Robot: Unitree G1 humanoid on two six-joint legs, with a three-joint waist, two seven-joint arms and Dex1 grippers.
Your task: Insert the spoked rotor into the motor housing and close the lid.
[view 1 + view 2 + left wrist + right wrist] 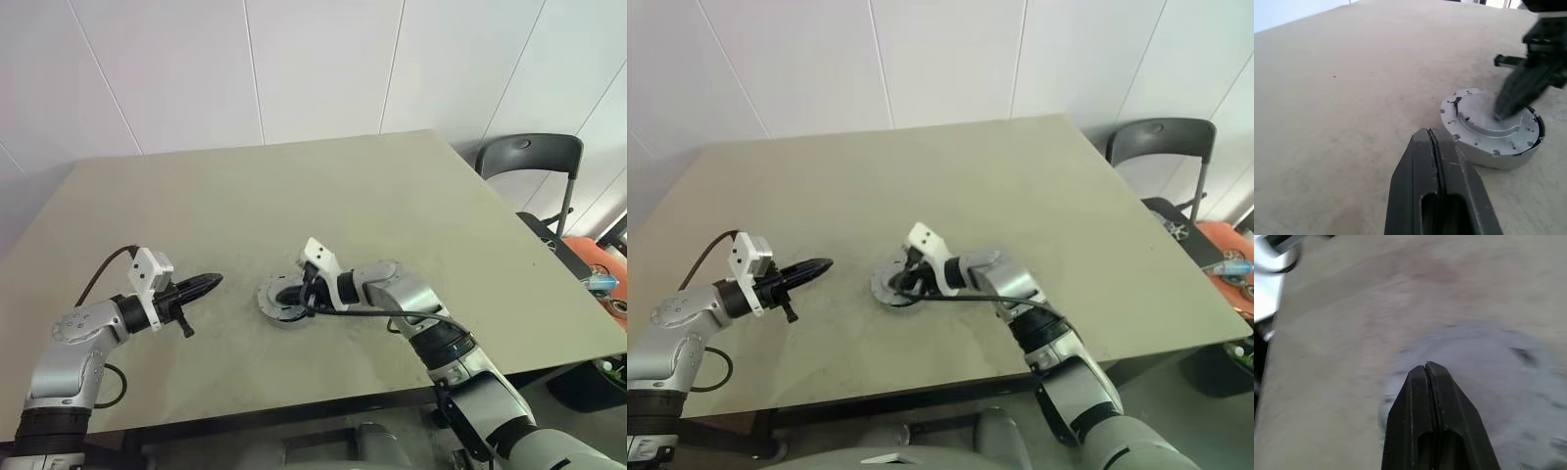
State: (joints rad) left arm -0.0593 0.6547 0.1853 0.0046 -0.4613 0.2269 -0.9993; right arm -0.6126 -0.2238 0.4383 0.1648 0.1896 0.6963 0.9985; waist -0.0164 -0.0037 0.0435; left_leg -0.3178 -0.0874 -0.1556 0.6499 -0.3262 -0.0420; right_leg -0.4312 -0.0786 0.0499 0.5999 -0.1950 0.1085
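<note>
Pressing down on the lid (1492,131), which sits mid-desk (392,196), the right tool (1503,110) needs even pressure with its fingers closed and empty, while the closed, empty left tool (208,282) waits beside the lid.

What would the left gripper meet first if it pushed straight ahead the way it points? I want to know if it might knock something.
Probably the grey lid: the shut left gripper points toward its near edge, and the right gripper rests on top. Depth is unclear.
</note>
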